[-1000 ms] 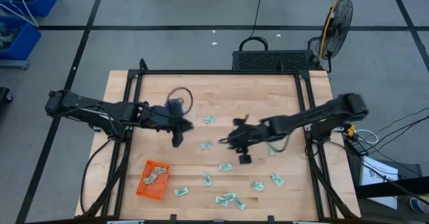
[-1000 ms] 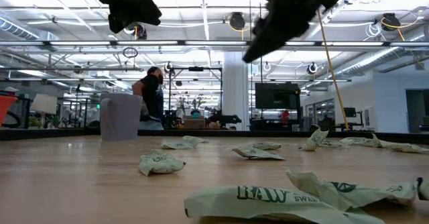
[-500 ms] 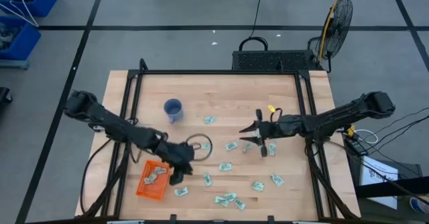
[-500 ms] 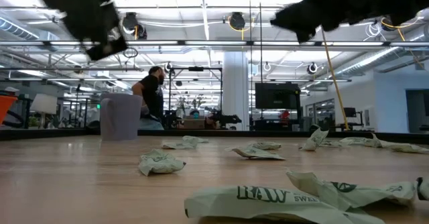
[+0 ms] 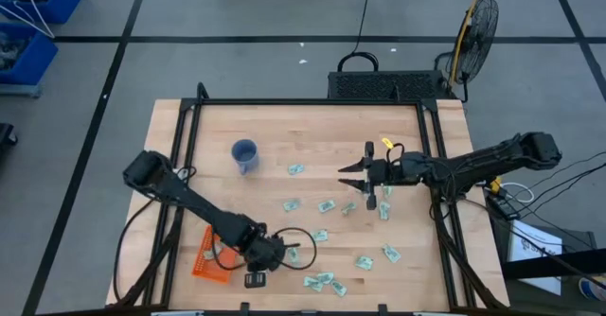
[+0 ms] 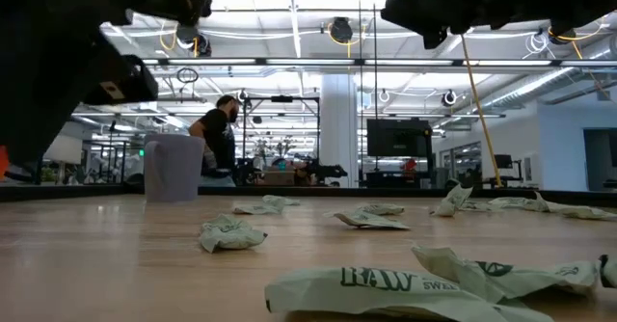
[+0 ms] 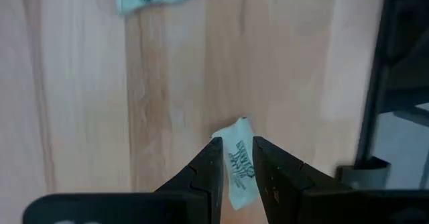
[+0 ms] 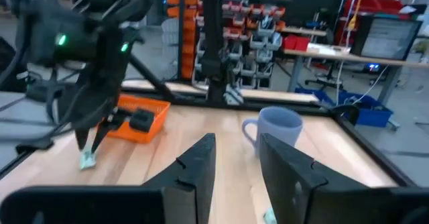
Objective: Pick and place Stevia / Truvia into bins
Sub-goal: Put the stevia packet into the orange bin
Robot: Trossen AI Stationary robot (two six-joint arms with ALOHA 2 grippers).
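1. The left gripper point(image 7: 234, 158) is part open above one small pale green and white paper sachet point(image 7: 238, 162). The left wrist view shows the sachet lying on the wood, below and beyond the tips of the two dark fingers point(image 7: 209, 163).

2. In the high view, the left gripper point(image 5: 284, 254) is low over the front part of the light wooden table point(image 5: 322, 136). The shallow orange plastic basket with mesh sides point(image 5: 205, 257) lies at about 9 o'clock from this gripper, near it but still apart, partly hidden under the left arm.

3. So, in my judgement, the coming move depends on this relation: the gripper must first go down and close on the sachet, which must then travel toward 9 o'clock until it is above the basket, and only then should the fingers let go. The left arm is clearly the nearer one to the basket.

4. The right gripper point(image 5: 365, 180) hangs over the right half of the table, at about 2 o'clock from the left gripper and well apart from it. Its fingers stand apart and hold nothing, as the right wrist view shows.

5. Many other sachets lie loose on the wood, for example one point(image 5: 327, 206) at about 8 o'clock from the right gripper, and a group point(image 5: 322, 282) near the front edge.

6. A blue cup point(image 5: 244, 154) stands toward the back left, well away from both grippers.
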